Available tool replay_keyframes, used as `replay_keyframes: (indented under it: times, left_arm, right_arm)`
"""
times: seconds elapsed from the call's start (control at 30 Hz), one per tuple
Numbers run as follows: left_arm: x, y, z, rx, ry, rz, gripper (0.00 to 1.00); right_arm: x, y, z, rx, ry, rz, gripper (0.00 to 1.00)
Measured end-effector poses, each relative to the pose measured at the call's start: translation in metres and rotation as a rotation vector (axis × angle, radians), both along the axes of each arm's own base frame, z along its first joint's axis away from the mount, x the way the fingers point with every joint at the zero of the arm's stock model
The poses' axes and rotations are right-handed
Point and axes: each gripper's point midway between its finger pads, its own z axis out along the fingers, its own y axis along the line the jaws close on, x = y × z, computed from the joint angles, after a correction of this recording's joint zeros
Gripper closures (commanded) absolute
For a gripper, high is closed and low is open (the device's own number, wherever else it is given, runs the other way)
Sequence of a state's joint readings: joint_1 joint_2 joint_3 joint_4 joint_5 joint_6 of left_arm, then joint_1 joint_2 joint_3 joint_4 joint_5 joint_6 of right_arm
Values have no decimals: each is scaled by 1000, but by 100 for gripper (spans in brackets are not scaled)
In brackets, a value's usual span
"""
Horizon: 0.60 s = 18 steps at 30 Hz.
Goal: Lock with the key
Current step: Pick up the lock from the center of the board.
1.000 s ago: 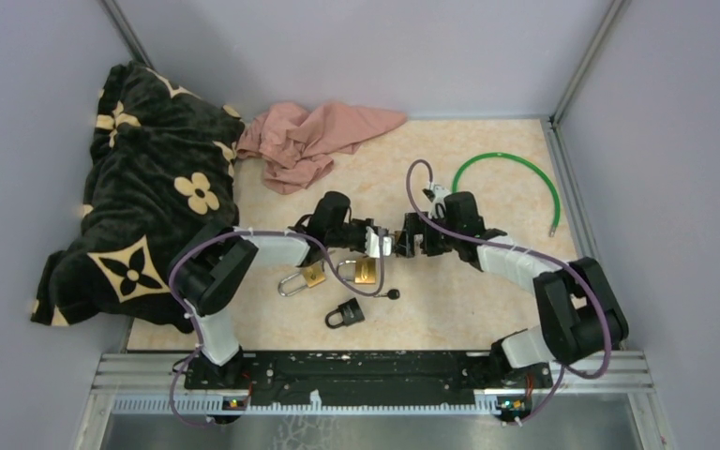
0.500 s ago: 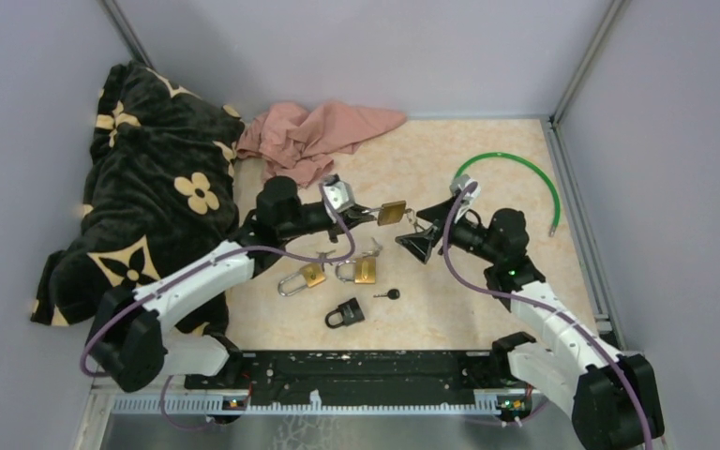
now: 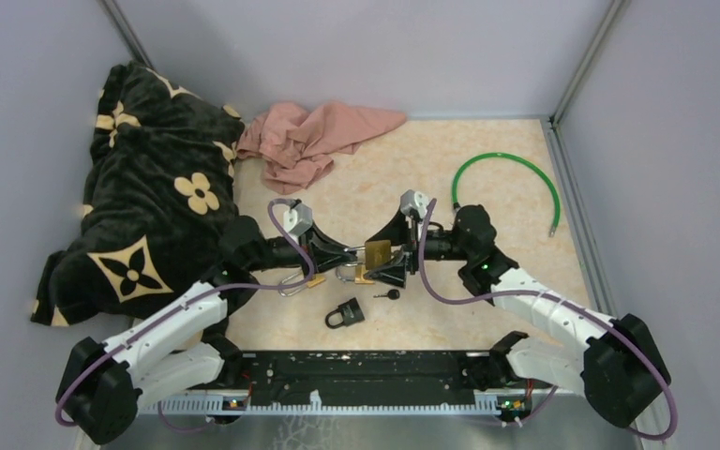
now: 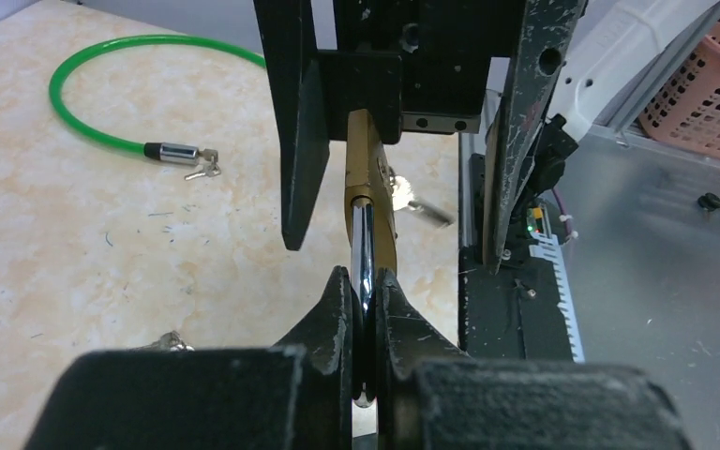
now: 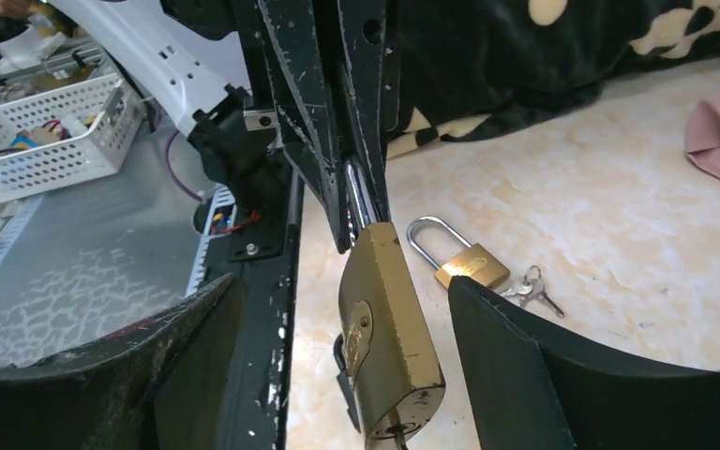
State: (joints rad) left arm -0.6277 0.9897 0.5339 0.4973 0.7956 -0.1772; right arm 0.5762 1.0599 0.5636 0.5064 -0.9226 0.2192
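My left gripper (image 3: pixel 349 254) is shut on the steel shackle (image 4: pixel 363 246) of a brass padlock (image 3: pixel 377 249) and holds it in the air above the table. The padlock body (image 5: pixel 386 314) hangs between the open fingers of my right gripper (image 3: pixel 382 259), which stand either side of it without touching. A key (image 5: pixel 395 435) sits in the keyhole at the padlock's bottom end, and spare keys (image 4: pixel 414 202) dangle beside the body. In the left wrist view my left fingers (image 4: pixel 337 305) pinch the shackle tight.
Below lie two more brass padlocks (image 3: pixel 364 275) (image 5: pixel 461 263) with keys (image 5: pixel 531 286), a black padlock (image 3: pixel 345 313) and a black key (image 3: pixel 390 294). A green cable lock (image 3: pixel 488 156) lies far right, a pink cloth (image 3: pixel 309 136) at the back, a black flowered blanket (image 3: pixel 141 187) at the left.
My left gripper has brought the padlock nearer and higher. My right gripper has moved in from the right and now brackets the padlock body with open fingers.
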Motion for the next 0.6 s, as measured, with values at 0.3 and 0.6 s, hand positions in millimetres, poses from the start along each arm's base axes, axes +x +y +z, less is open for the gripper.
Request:
replay_keyframes:
  times: [0.3,0.6]
  left_arm:
    - [-13,10,11,-48,-2,-7,100]
    - [-13,13,14,-64,3,-3,100]
  right_arm:
    - [-4,11,-1,10,49,20,53]
    - [-14,15,9,49,77,77,100]
